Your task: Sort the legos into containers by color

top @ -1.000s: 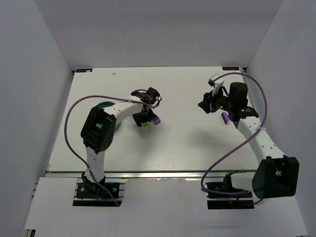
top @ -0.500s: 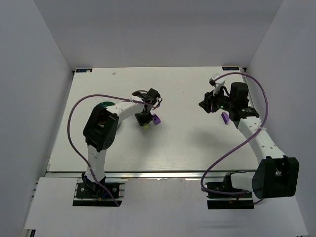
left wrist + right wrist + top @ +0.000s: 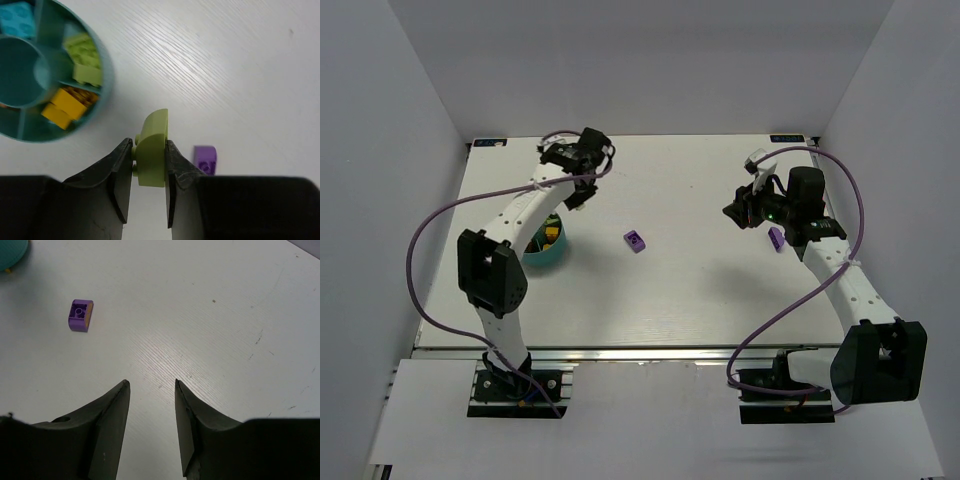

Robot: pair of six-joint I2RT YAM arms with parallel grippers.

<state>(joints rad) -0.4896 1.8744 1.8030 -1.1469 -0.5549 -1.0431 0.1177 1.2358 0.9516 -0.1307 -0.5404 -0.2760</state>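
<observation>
My left gripper is shut on a lime green lego and hangs above the table, right of the round teal bowl. The bowl's compartments hold a cyan lego, lime legos and yellow ones. From above, the left gripper hangs just behind the bowl. A purple lego lies mid-table, also seen as the purple lego and the purple lego. My right gripper is open over bare table, holding nothing.
A second purple lego lies beside the right arm's wrist, just right of the right gripper. The left arm's purple cable loops out to the left. White walls enclose the table on three sides.
My left gripper shut on the lime lego beside the purple one, lifted it and swung back and left toward the bowl, uncovering the bowl. The right arm barely moved.
</observation>
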